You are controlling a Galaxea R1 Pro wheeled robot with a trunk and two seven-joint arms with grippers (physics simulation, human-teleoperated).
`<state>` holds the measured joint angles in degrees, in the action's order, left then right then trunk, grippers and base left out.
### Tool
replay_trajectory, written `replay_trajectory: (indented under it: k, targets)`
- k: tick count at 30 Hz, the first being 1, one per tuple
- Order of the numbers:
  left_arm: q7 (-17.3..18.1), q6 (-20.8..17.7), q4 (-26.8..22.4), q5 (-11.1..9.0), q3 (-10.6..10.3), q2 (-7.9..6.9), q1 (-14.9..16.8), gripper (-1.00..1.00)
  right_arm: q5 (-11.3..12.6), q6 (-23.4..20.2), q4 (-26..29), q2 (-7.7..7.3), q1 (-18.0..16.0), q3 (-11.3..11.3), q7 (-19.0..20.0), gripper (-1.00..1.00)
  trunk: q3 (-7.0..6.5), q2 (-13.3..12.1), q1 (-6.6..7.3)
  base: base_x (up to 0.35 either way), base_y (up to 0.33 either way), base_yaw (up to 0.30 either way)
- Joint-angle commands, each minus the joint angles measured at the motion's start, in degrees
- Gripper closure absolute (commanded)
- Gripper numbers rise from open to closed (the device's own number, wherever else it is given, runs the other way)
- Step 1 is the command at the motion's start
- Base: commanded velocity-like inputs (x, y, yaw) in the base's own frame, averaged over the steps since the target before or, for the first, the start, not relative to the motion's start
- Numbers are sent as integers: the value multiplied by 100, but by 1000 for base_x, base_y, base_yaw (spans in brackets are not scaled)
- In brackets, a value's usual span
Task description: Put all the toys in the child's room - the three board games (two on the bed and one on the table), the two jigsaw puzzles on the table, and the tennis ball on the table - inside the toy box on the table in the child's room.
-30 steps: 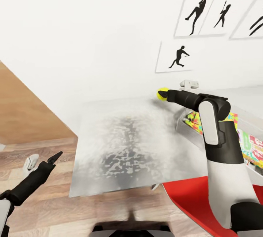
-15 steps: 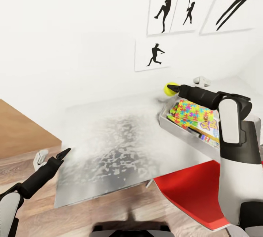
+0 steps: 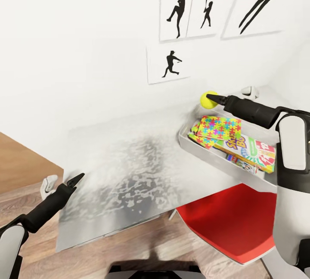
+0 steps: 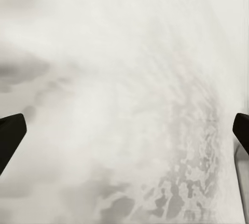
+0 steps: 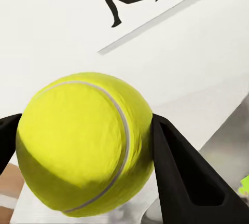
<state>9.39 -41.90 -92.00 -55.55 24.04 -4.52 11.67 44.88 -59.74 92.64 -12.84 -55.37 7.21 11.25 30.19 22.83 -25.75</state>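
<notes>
— Table (image 3: 129,171) first: what is it like from where you stand?

— Pale grey-white and glossy, with darker mottled reflections down its middle. It butts against a white wall hung with black baseball-player silhouette pictures (image 3: 168,64). Wood-plank floor (image 3: 129,244) shows at its near edge, and a red seat (image 3: 228,223) sits just under that edge.

— And the toy box (image 3: 202,152)?

— On the table, toward its right end. Inside lie a jigsaw puzzle (image 3: 218,127) in bright interlocking colours and the Skip-Bo game (image 3: 252,149), the puzzle partly over it.

— Your claws?

— My right gripper (image 3: 210,98) is clamped on the tennis ball (image 3: 208,100), held up above the toy box's far corner, close to the wall. In my right wrist view the dark fingers (image 5: 181,177) press both sides of the ball. My left gripper (image 3: 74,181) hangs at the table's left near corner; its tips stand wide apart in the left wrist view, holding nothing.
</notes>
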Motion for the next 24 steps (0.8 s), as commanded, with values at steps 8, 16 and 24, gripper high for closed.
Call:
replay_trajectory:
  k: [8,16,24]
  targets:
    - [164,-37,-2,1,1,-10,4,-100,28,-26,0,-47,27,-1,248,100,8,9,-3,0,0,-17]
    - [157,-41,-2,1,-217,3,23,-100,40,-26,0,-399,245,-40,294,100,8,9,-3,0,0,-29]
    - [128,-40,0,8,-369,32,112,-100,53,-26,0,-1036,442,-140,326,100,8,9,-3,0,0,-206]
